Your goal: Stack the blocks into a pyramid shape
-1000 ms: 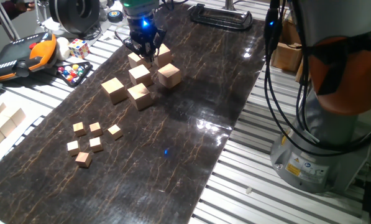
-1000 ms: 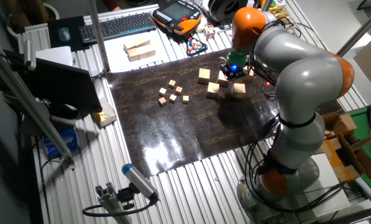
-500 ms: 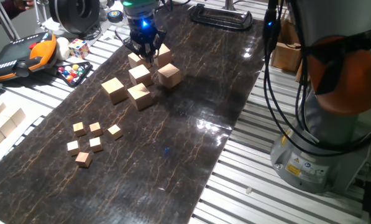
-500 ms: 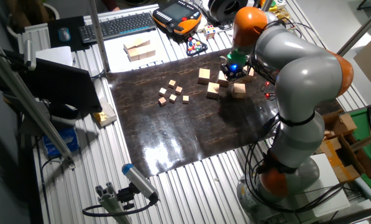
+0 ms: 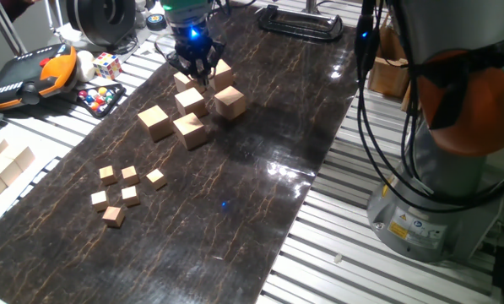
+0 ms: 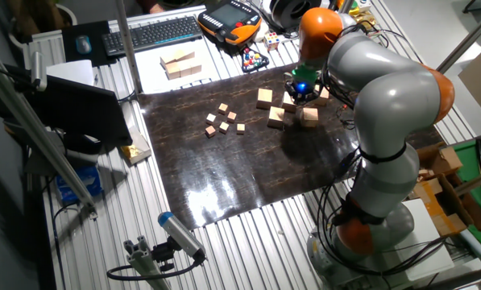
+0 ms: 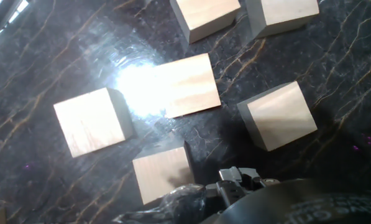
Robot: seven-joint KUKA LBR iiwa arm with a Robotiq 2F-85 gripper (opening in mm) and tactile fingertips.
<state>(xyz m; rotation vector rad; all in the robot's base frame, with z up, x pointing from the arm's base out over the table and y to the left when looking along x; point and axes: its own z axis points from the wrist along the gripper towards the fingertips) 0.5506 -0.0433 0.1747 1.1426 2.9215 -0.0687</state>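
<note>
Six tan blocks (image 5: 191, 131) clustered, unstacked

Setting: a robotics laboratory bench, not a home or a shop.
Work surface: a slatted aluminium-profile table (image 6: 248, 242) carried a dark marble-patterned mat (image 5: 235, 169) beneath the gripper (image 5: 194, 69).
Manipulator: a grey-and-orange industrial arm (image 6: 385, 105) stood bolted at the table edge, with black cables (image 5: 378, 110) hanging along it.
Controls: an orange-and-black teach pendant (image 5: 28, 74) lay beyond the mat, to the gripper's side; a keyboard (image 6: 155, 34) sat farther off.
Fixtures: a black clamp (image 5: 298, 20) lay at the mat's far end, behind the gripper.
Test objects: wooden blocks (image 5: 190, 129) lay just beside the gripper; a multicoloured puzzle cube (image 5: 106, 65) rested near the pendant.
</note>
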